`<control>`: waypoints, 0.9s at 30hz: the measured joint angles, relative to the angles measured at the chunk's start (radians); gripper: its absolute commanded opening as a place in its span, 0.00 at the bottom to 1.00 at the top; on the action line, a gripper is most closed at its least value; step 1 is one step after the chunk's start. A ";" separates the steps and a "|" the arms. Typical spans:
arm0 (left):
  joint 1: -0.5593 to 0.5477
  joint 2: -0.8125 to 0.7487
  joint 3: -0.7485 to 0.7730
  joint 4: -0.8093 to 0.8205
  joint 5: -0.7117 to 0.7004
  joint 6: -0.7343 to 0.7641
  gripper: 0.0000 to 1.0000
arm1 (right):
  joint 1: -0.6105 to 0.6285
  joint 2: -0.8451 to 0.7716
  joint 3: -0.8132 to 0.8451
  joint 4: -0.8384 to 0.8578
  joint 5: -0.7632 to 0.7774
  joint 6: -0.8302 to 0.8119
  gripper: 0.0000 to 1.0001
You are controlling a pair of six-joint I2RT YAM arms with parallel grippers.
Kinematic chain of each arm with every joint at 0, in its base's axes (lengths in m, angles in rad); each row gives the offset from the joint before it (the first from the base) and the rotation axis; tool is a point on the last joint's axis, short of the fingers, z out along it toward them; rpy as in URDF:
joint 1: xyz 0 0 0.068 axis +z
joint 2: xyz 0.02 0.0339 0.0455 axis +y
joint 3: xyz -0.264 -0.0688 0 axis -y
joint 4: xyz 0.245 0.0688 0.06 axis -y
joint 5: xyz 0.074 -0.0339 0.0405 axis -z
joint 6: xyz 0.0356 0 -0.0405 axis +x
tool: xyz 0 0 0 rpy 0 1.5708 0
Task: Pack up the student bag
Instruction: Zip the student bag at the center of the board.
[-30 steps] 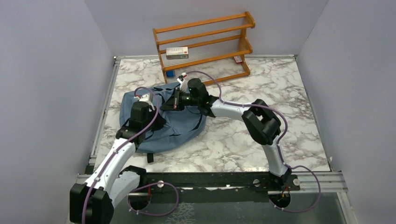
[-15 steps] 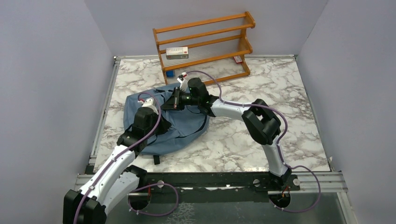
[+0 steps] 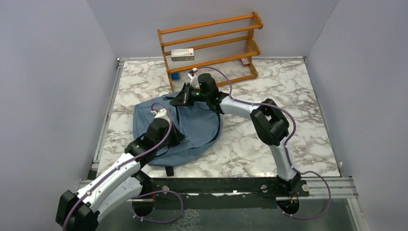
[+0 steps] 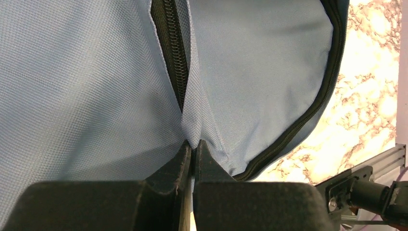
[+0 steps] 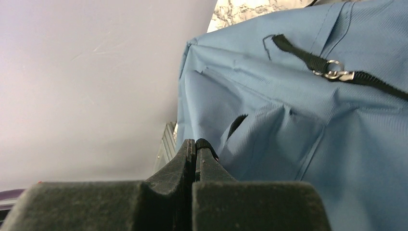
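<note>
1. The marble table fills the enclosure floor, with plain pale walls on three sides.
2. The student bag lies flat on the left half of the table, in front of the rack and between the two wrists. Its blue fabric is creased and a black zipper runs along its right edge.
3. The wooden rack stands at the far edge of the table, just behind the bag's far end.
4. The right arm reaches from its base on the right across to the bag's far edge. The left arm stretches forward over the bag's near half.
5. The left gripper has its jaws pressed together on a raised fold of the bag's fabric, just below the end of a black zipper.
6. The right gripper is also clamped tight, with a thin black strip of the bag's edge caught at its tips. The blue cloth draws up in folds towards them.
7. A pale box sits on the rack's middle shelf, towards its left end.
8. A small blue item rests at the rack's lower left, and a small red-and-white item at its lower right.
9. A metal ring joins two lengths of black webbing on the bag.
</note>
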 measured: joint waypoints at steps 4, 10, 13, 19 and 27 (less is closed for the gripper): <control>-0.040 -0.035 -0.019 -0.013 -0.018 -0.037 0.00 | -0.013 0.015 0.006 -0.007 -0.005 -0.016 0.01; -0.108 -0.063 -0.045 -0.027 -0.053 -0.079 0.00 | -0.031 0.056 0.062 -0.055 -0.031 -0.043 0.01; -0.126 -0.055 -0.045 -0.026 -0.076 -0.088 0.00 | -0.034 0.096 0.121 -0.095 -0.048 -0.060 0.01; -0.146 -0.051 -0.045 -0.027 -0.111 -0.103 0.00 | -0.036 0.146 0.179 -0.147 -0.055 -0.095 0.01; -0.154 -0.064 -0.045 -0.031 -0.129 -0.118 0.07 | -0.053 0.130 0.130 -0.141 -0.043 -0.122 0.24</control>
